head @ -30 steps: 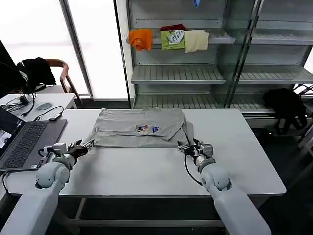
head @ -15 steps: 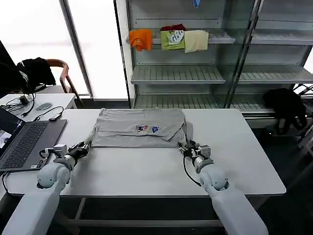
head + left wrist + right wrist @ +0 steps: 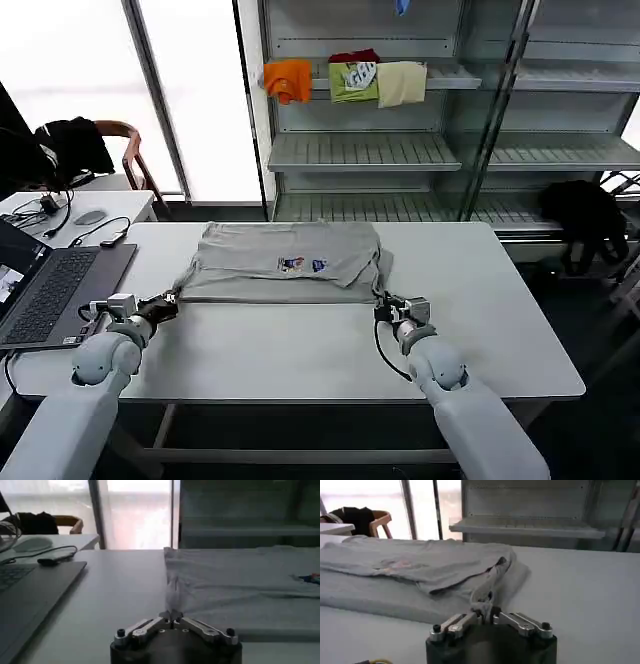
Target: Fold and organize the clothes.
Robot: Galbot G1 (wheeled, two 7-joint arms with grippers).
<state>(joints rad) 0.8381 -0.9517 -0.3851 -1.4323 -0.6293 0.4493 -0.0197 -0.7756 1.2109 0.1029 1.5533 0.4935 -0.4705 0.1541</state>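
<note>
I have the left claw (image 3: 166, 299) and right claw (image 3: 382, 306) each pinching a near corner of the grey shirt (image 3: 285, 262) on the desk (image 3: 300, 345); next, I'd judge, pull both back toward me.

Bright windows (image 3: 90, 70), grey metal shelving (image 3: 440, 150), a wooden chair (image 3: 125, 150) beside a white table (image 3: 500, 330).

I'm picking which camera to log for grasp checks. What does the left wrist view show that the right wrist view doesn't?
Left wrist view alone: the laptop beside the left gripper, a cable and a mouse on the side desk, and that gripper's jaws shut on a pinched-up bit of the grey shirt's edge.

Right wrist view alone: the right gripper, jaws shut on a bunched fold of the shirt, and a bare metal shelf behind the table.

Both: the grey shirt lying on the white table, plus the wooden chair with a dark garment by the window.
</note>
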